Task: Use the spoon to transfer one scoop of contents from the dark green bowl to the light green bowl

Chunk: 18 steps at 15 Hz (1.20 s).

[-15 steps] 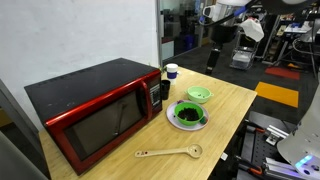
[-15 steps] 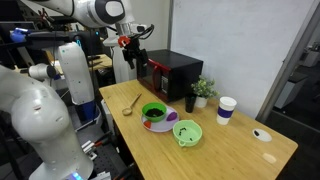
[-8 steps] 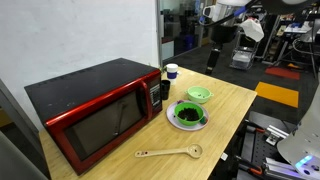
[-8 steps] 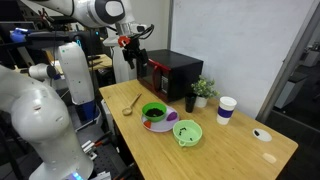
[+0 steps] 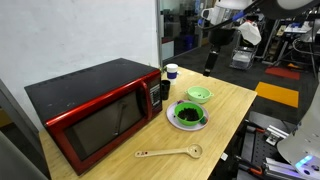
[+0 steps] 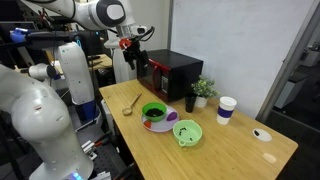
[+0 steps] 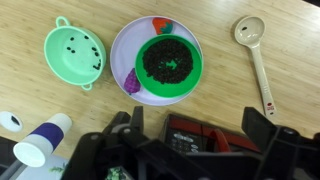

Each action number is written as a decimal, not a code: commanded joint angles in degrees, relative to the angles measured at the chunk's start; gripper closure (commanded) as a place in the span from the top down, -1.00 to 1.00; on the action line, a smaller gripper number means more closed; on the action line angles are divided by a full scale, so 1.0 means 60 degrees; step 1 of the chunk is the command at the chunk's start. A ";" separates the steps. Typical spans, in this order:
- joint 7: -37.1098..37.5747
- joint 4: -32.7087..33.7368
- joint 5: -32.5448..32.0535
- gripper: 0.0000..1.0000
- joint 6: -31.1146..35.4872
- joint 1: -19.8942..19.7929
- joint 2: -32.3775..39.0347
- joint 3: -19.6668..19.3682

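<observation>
A robotics lab: below the jaws of the gripper [image 6: 131, 60] stands a wooden table [image 6: 232, 142] with a red microwave [image 5: 90, 110], a white robot body [image 6: 30, 110] beside it, orange floor matting [image 5: 277, 94] and machinery [image 5: 245, 45] far beyond.

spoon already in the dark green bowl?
No, in the wrist view the spoon lies flat on the table, off to the side and clear of the dark green bowl.

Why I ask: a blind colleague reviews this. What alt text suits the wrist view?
Seen from above on a wooden table: a dark green bowl of dark contents on a pale plate, a light green bowl at picture left, a wooden spoon at picture right. The open fingers edge the bottom.
</observation>
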 commanded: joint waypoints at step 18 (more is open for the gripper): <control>-0.3237 0.1029 0.2969 1.00 0.4007 0.3172 0.5143 0.0759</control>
